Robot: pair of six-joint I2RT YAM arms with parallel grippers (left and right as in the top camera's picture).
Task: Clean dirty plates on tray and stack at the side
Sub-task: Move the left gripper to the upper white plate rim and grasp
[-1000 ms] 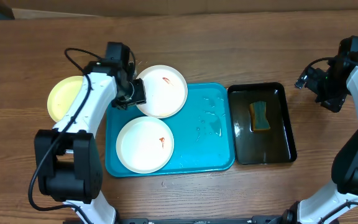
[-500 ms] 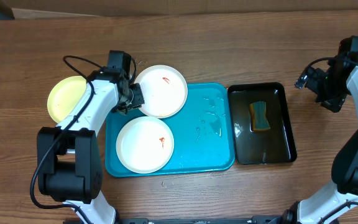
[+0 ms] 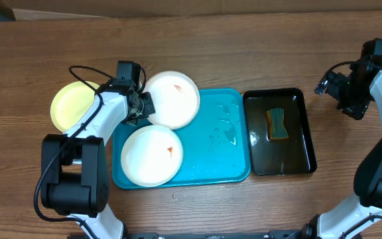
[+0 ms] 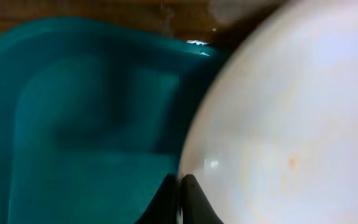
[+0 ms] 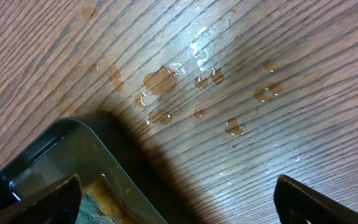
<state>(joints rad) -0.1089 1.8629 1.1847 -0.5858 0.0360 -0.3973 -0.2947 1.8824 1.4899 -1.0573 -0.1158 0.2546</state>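
Three plates showed from overhead. Furthest left, the yellow plate (image 3: pixel 70 105) lay flat on the tabletop (image 3: pixel 244 53), off the tray (image 3: pixel 211 159) and just beside its left rim.

Next came the left pincer (image 3: pixel 142 107), closed tight on the left rim of the far white plate (image 3: pixel 172 98). In the left wrist view its fingertips (image 4: pixel 194 202) met on that plate's edge, with turquoise tray floor to their left. This plate sat over the tray's far-left corner, its far edge reaching past the rim above the wood. A faint red smear marked its face toward the far side. Whether it lay flat or tipped I could not tell.

Nearer the robot, the near white plate (image 3: pixel 152 155) rested inside the tray's left half, an orange smear right of its centre. Its far edge met or slipped under the gripped plate; which one was unclear.

Lengthwise, the tray ran left to right across the tabletop; its right half was bare but for water (image 3: pixel 225 126).

Just beside it on the right stood the black tray (image 3: pixel 297 159), its long axis running away from the robot, holding a sponge (image 3: pixel 277 124) with its long side the same way.

Far right, the right pincer (image 5: pixel 178 202) hung spread wide with nothing in it, above droplets (image 5: pixel 194 81) on the wood by the black tray's corner.
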